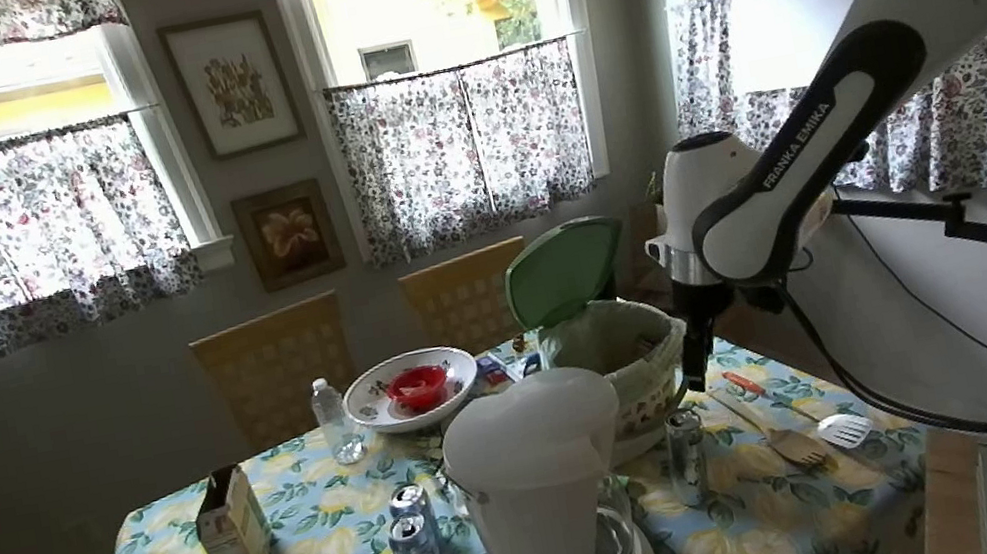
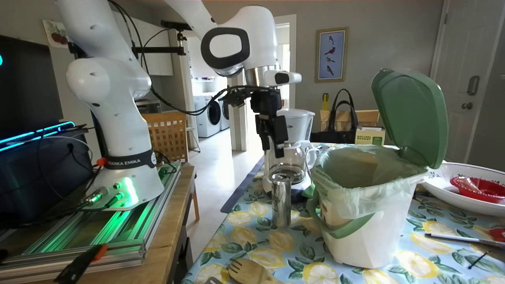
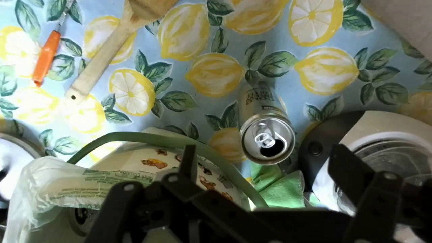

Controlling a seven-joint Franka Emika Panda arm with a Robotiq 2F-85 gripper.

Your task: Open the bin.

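A black two-fingered gripper point(image 3: 263, 158) points down, its fingers spread wide apart with nothing held between them. Below it, framed by the fingers in the wrist view, a metal drink can point(image 3: 266, 135) stands upright on a lemon-print tablecloth point(image 3: 216, 74). Just to one side of the gripper sits the bin point(image 2: 367, 240), cream-white, a pale green liner point(image 2: 363, 201) folded over its rim. Its green lid point(image 2: 414, 114) is tipped up and back, hinged on the side away from the gripper. On the gripper's opposite side is a white coffee maker point(image 1: 535, 513). Farther from the gripper lie a wooden utensil point(image 3: 108, 50) and a slotted turner point(image 1: 844, 430). Beyond the bin, a white bowl point(image 1: 370, 402) holds a red bowl point(image 1: 419, 388).
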